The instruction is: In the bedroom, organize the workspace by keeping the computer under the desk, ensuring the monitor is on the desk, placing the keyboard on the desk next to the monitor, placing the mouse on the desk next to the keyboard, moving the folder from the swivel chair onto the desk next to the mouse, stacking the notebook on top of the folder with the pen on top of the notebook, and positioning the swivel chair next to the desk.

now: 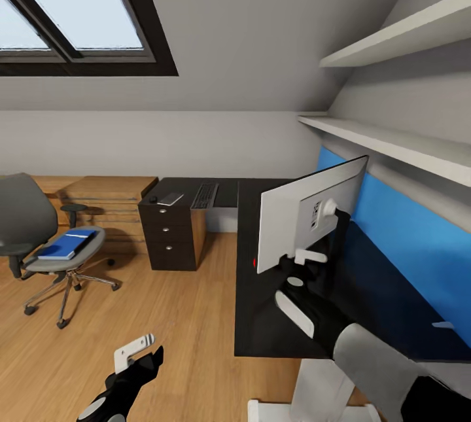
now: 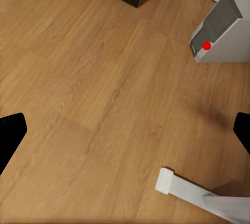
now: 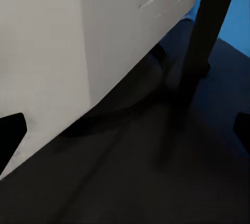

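The monitor (image 1: 307, 216) stands on the black desk (image 1: 261, 320) with its white back (image 3: 67, 41) toward me. My right gripper (image 1: 302, 268) is open just behind its lower edge, low over the desk top (image 3: 130, 182), near the dark stand (image 3: 208, 31). My left gripper (image 1: 140, 356) hangs open over the wood floor. The grey computer (image 2: 221, 31) with a red dot stands on the floor by a white desk leg (image 2: 192, 190). The keyboard (image 1: 205, 195), grey notebook (image 1: 171, 199) and small dark mouse (image 1: 152, 199) lie on the desk's far wing. The blue folder (image 1: 69, 243) rests on the swivel chair (image 1: 26, 219) at left.
A black drawer unit (image 1: 169, 239) supports the desk's far wing, with a light wooden dresser (image 1: 98, 203) beside it. White shelves (image 1: 392, 140) run above the blue back panel (image 1: 418, 245). Open wood floor (image 1: 163, 317) lies between the chair and the desk.
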Robot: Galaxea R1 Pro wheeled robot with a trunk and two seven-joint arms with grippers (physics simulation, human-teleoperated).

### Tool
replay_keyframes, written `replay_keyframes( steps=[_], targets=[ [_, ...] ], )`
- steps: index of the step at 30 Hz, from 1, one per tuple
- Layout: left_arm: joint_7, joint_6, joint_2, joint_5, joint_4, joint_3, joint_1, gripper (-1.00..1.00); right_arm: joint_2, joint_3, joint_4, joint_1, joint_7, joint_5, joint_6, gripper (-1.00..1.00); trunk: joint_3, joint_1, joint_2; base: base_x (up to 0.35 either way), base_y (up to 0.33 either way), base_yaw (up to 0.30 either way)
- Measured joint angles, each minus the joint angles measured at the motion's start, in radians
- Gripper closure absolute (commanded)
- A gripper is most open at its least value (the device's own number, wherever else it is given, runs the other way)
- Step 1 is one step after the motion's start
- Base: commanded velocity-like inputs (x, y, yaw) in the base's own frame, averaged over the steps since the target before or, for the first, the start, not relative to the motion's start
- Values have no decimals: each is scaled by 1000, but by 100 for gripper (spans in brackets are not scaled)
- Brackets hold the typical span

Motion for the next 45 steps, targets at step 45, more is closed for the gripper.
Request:
replay_keyframes(
  steps=[45],
  targets=[
    [-8, 2, 0, -6, 0, -1, 0, -100, 67, 66, -213, 141, -204, 261, -17, -100, 0, 0, 0, 130, 78, 0]
  ],
)
